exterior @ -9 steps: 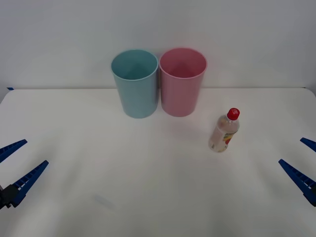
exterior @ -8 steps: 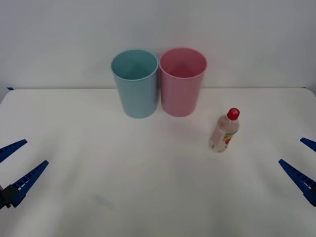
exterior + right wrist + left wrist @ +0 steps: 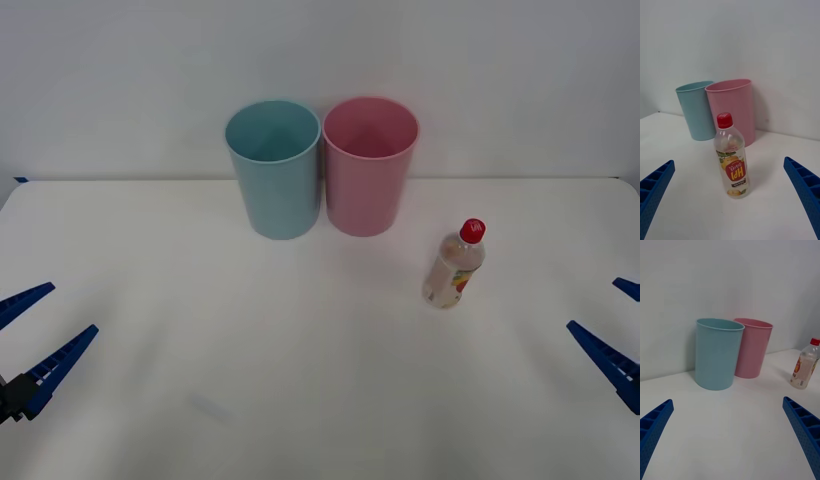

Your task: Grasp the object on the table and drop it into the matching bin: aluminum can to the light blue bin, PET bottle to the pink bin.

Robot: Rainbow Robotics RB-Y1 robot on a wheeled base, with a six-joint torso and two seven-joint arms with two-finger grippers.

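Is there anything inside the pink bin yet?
The front view looks down into the pink bin: its far inner wall and what shows of the inside look bare. The near rim covers the rest of its floor. The bottle stands upright on the table.

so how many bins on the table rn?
2. The light blue bin stands at the table's far side; the pink bin is right beside it, on the robot's right. Nothing suggests a hidden one.
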